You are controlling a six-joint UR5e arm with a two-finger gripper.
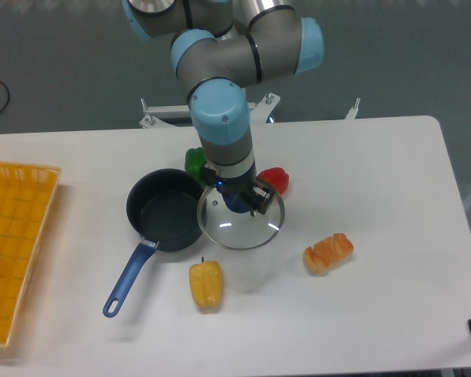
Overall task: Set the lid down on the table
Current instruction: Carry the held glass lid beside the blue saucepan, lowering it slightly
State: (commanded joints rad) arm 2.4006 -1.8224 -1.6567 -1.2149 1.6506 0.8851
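Observation:
The round clear glass lid [242,224] with a silver rim lies just right of the dark saucepan [165,210], over the white table [377,165]. Whether it rests on the table or hangs a little above it I cannot tell. My gripper [237,201] points straight down over the lid's centre, with its fingers around the blue knob, which shows only partly between them. The gripper looks shut on the knob.
A green pepper [195,161] and a red pepper [275,180] lie behind the lid. A yellow pepper [206,284] lies in front and an orange bread-like item [328,252] to the right. A yellow-orange grid tray [16,243] is at the left edge. The saucepan's blue handle [128,279] points front-left.

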